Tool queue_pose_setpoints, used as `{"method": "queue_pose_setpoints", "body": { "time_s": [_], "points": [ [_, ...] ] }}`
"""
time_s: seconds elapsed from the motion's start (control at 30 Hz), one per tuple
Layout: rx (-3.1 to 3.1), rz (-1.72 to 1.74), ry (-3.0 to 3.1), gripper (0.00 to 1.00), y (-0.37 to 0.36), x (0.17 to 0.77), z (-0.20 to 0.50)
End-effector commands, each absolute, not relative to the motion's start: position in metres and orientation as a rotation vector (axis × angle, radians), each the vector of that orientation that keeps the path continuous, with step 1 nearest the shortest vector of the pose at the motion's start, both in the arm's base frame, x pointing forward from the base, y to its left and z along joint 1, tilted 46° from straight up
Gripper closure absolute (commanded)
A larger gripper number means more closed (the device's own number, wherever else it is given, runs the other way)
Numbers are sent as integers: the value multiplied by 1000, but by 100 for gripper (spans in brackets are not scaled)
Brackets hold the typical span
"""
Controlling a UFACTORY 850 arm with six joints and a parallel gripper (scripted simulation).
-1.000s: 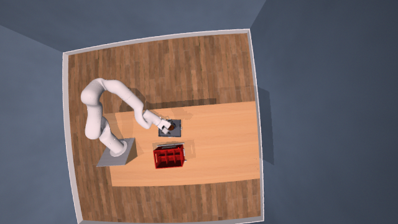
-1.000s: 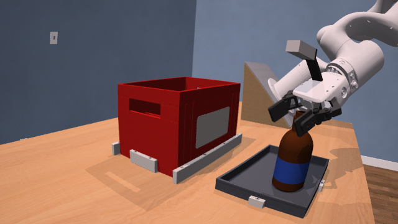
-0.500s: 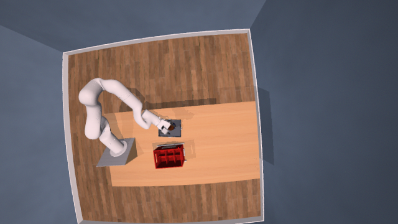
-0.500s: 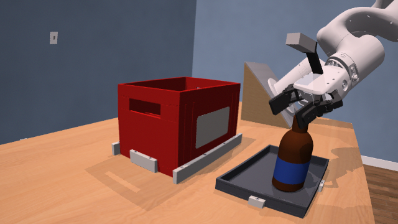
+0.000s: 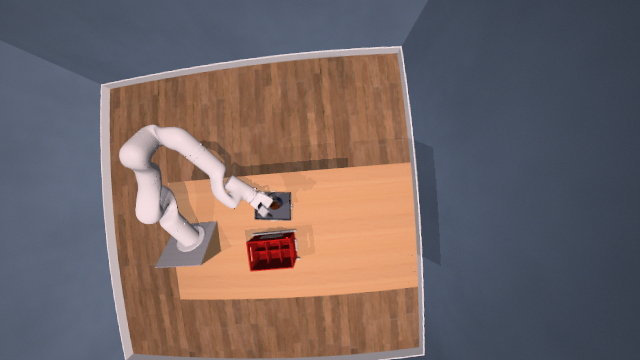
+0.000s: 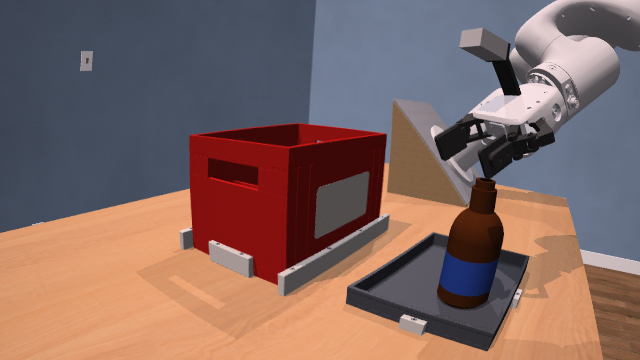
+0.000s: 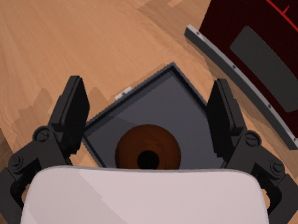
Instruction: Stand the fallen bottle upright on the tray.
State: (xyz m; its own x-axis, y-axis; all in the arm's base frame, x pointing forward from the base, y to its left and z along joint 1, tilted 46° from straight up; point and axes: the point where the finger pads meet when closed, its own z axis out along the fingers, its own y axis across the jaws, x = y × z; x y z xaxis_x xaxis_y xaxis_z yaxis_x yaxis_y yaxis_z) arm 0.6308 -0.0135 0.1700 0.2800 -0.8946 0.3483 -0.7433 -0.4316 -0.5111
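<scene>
A brown bottle (image 6: 472, 250) (image 7: 148, 151) (image 5: 276, 203) with a blue label stands upright on the dark grey tray (image 6: 400, 285) (image 7: 166, 99) (image 5: 281, 212). My gripper (image 6: 470, 147) (image 7: 148, 91) (image 5: 267, 205) is open and empty. Its fingers hang just above the bottle's mouth, one on each side, and do not touch the neck. In the wrist view I look straight down on the bottle's open top between the two black fingers.
A red crate (image 6: 280, 190) (image 5: 271, 251) (image 7: 260, 30) with inner dividers stands beside the tray, held by grey stops (image 6: 231, 257). The arm's wedge-shaped base (image 6: 415, 150) (image 5: 187, 247) stands behind the tray. The table edge (image 6: 575, 250) is close to the tray's right side.
</scene>
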Motion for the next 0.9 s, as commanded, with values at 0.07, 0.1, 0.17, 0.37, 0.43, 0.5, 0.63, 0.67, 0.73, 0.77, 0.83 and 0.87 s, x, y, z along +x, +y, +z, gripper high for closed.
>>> {"method": "queue_pose_setpoints", "body": {
  "time_s": [0.07,0.1,0.17,0.37,0.43,0.5,0.63,0.67,0.73,0.77,0.83,0.87],
  "points": [
    [-2301,-882,1510,0,-25,630,181],
    [-2301,-882,1510,0,-27,630,183],
    [-2301,-882,1510,0,-30,630,187],
    [-2301,-882,1510,0,-40,629,196],
    [-2301,-882,1510,0,-41,629,197],
    [-2301,-882,1510,0,-43,629,198],
    [-2301,-882,1510,0,-47,628,203],
    [-2301,-882,1510,0,-48,628,204],
    [-2301,-882,1510,0,-50,628,205],
    [-2301,-882,1510,0,-50,628,206],
    [-2301,-882,1510,0,-51,628,207],
    [-2301,-882,1510,0,-52,628,207]
  ]
}}
